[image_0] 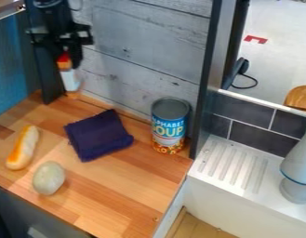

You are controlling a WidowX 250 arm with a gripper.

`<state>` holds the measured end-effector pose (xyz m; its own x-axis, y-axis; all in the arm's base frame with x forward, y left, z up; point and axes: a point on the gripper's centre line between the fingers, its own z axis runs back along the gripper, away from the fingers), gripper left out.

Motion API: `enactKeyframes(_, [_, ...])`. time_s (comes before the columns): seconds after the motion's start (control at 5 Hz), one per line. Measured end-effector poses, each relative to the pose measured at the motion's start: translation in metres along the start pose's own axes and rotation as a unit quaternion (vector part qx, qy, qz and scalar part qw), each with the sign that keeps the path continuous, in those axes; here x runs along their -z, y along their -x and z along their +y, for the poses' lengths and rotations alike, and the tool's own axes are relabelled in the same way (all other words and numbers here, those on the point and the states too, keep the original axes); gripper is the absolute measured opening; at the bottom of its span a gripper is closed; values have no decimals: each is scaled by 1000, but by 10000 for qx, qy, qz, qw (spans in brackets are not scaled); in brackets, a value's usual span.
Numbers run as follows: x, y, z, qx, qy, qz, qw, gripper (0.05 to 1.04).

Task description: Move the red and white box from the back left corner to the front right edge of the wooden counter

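At the far left, a white box (pixel 69 80) with a red and orange top is held nearly upright by the black gripper (pixel 69 60), its upper end clamped between the jaws, beyond the dark cloth (pixel 98 135).

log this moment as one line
gripper upper left | at top of orange-white item, hold unclear | purple cloth on counter | soup can upright by wall | bread, pale ovoid nearer camera
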<state>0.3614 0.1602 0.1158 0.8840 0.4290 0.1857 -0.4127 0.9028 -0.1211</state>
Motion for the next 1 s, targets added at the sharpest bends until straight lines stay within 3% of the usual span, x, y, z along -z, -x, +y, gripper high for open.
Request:
enactKeyframes(0.4, [8, 81, -59, 857, 139, 388, 9955, 390])
enactKeyframes(0.6, [6, 103, -76, 1150, 194, 402, 9924, 390])
enactKeyframes(1.0, [22, 143, -89, 1443, 203, 525, 9879, 390])
